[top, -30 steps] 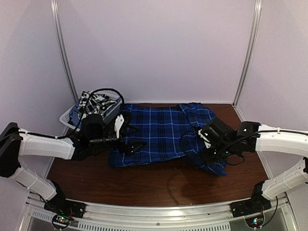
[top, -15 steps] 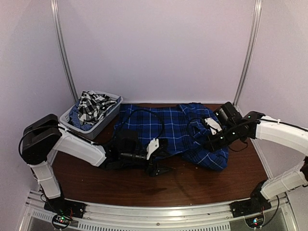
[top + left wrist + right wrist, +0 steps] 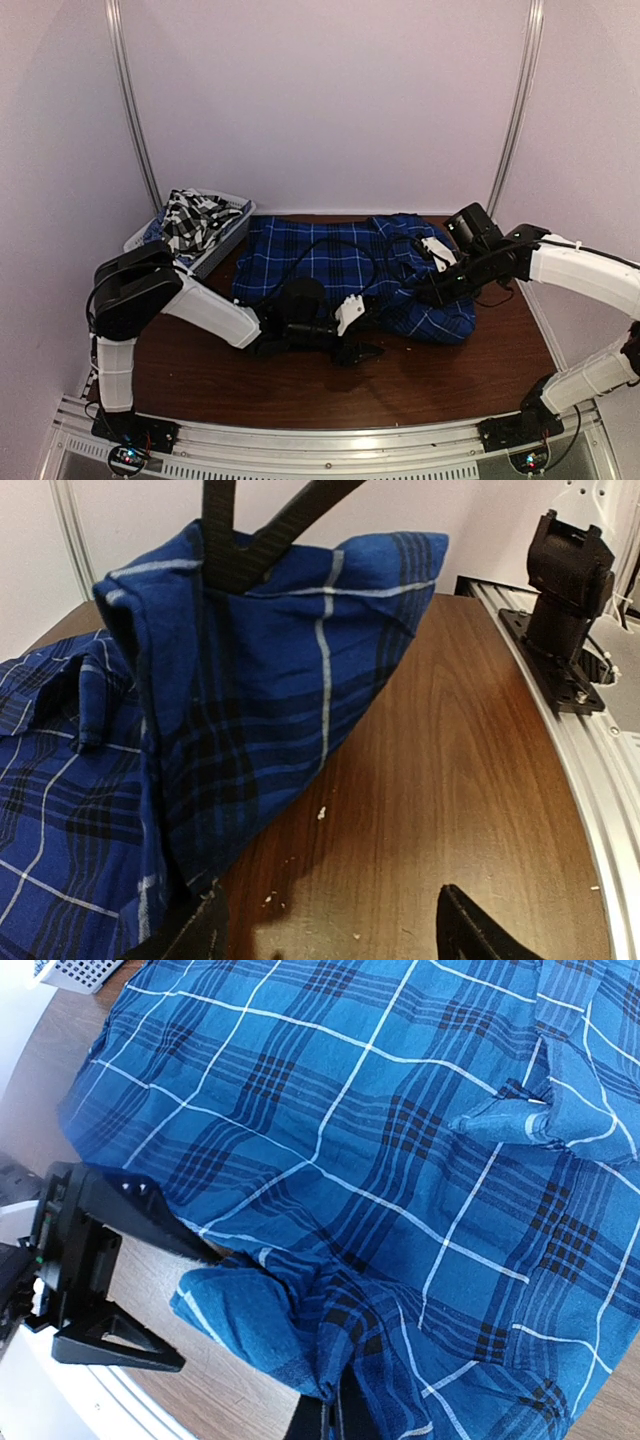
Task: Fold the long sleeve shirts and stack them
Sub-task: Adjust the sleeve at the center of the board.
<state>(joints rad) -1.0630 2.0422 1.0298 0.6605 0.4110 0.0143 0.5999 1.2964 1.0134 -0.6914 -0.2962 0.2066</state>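
- The counter (image 3: 300, 385) was dark wood, bare along its near edge.
- The blue shirt (image 3: 320, 265) lay spread across the middle and far side of the counter, with its right end bunched and raised. It looked light, limp and likely to sag, so it should be taken by a hem or corner, not mid-panel.
- The basket (image 3: 232, 232) sat at the far left, just beside the blue shirt.
- The checked shirt (image 3: 195, 220) was heaped inside the basket, not yet folded.
- The right pincer (image 3: 425, 290) was pressed together on a fold of the blue shirt, holding that end up off the wood.
- The left pincer (image 3: 330, 935) lay low at the shirt's near edge, its fingers spread with nothing between them.
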